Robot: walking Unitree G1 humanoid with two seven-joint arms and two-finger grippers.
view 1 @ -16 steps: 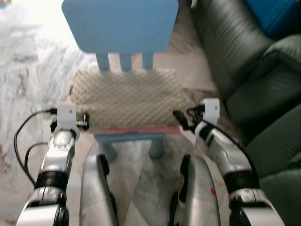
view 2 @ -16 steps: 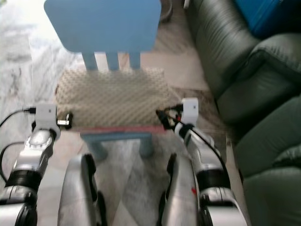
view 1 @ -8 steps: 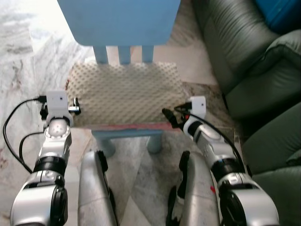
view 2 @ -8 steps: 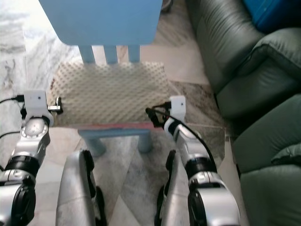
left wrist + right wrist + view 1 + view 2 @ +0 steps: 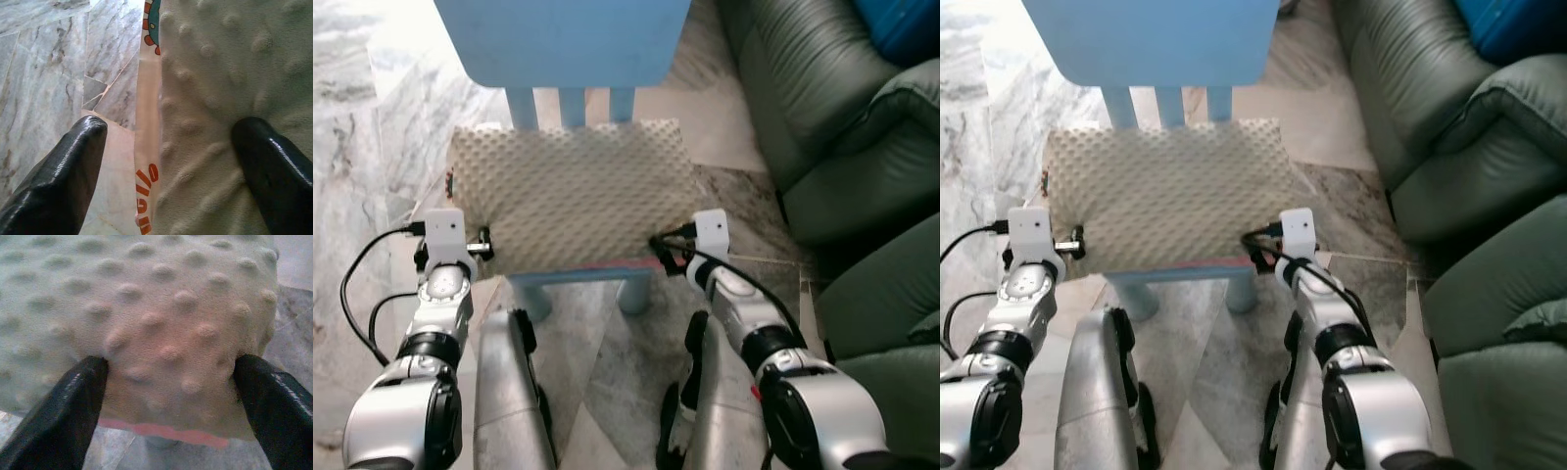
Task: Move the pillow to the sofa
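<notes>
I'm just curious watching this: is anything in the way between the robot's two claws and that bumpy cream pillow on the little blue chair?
Nothing visible. The left gripper and right gripper are open at the bumpy cream pillow, fingers straddling its near corners.

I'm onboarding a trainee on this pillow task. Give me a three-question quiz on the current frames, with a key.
1. True or false: the pillow lies on the blue chair.
2. On which of the robot's sides is the sofa? A) left B) right C) behind the chair
3. Fill in: the right gripper has its fingers ___ around the pillow's corner.

Key: 1 true. 2 B. 3 open, one finger on each side; the left gripper likewise straddles the pillow's other edge.
</notes>
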